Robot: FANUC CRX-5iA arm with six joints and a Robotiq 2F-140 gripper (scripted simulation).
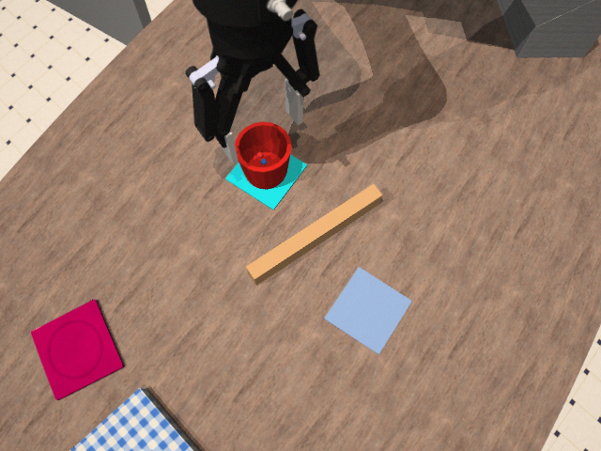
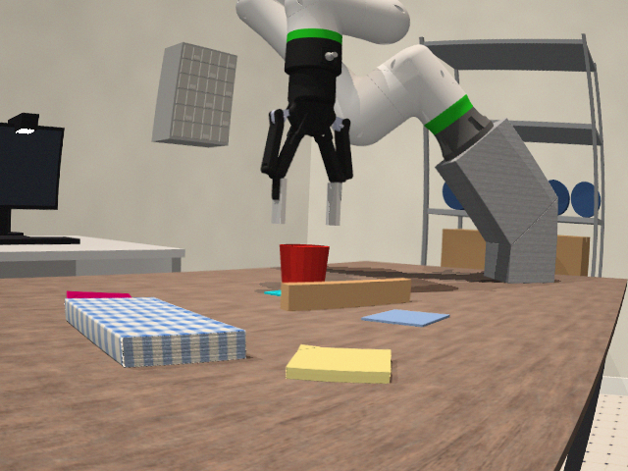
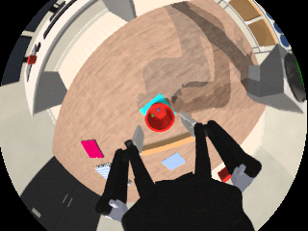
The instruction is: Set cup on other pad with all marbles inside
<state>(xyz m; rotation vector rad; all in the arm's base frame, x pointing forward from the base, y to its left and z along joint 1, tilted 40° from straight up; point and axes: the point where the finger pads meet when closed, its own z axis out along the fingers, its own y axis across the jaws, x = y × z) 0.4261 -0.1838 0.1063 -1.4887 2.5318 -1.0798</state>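
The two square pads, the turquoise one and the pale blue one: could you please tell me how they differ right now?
The turquoise pad carries the red cup; the pale blue pad carries nothing. The turquoise pad lies on the arm's side of the wooden rail, the pale blue pad beyond it. Both are thin, flat squares.

The cup [image 1: 263, 154] stands on one pad [image 1: 271, 194]; the rail [image 1: 314, 231] lies between it and the other pad [image 1: 367, 309].

Red cup [image 1: 263, 154] on cyan pad [image 1: 271, 195]; pale-blue pad [image 1: 367, 309] (orange rail [image 1: 314, 231] between).
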